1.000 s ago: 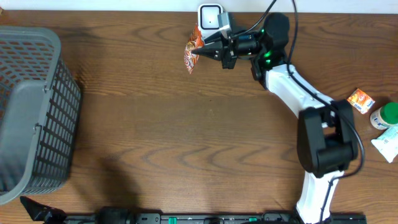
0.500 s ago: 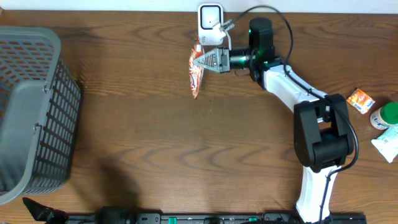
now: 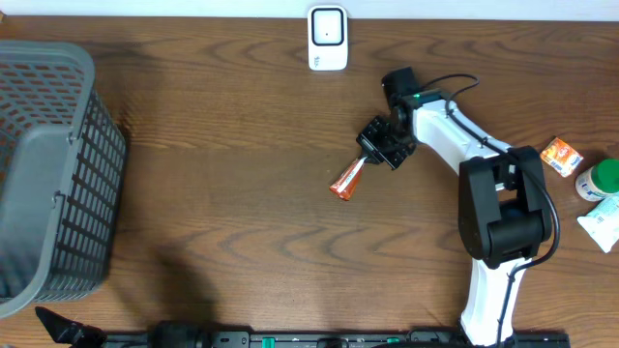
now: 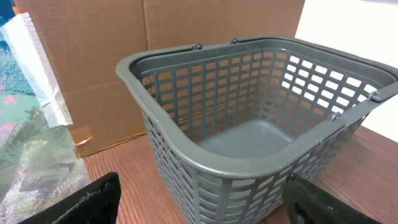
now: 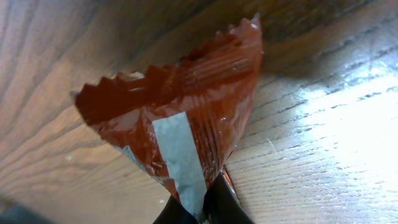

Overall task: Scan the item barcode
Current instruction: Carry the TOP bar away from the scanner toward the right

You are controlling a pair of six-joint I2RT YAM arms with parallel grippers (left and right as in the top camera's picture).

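Observation:
The item is an orange-red foil packet (image 3: pixel 346 181) with a grey strip down its back (image 5: pixel 180 155). My right gripper (image 3: pixel 368 158) is shut on the packet's crimped end, near the middle of the table. In the right wrist view the packet (image 5: pixel 186 93) hangs from my right gripper (image 5: pixel 202 210) close over the wood; whether it touches the wood I cannot tell. The white scanner (image 3: pixel 328 37) stands at the far edge, well apart from the packet. My left gripper (image 4: pixel 202 205) is open and empty, facing the grey basket (image 4: pixel 249 168).
The grey mesh basket (image 3: pixel 48 174) fills the left side of the table. At the right edge lie a small orange pack (image 3: pixel 560 156), a green-capped bottle (image 3: pixel 600 180) and a white pouch (image 3: pixel 604 224). Cardboard (image 4: pixel 93 56) stands behind the basket.
My right gripper has swung away from the scanner toward the middle of the table, carrying the packet down close to the wood. The left gripper has not moved.

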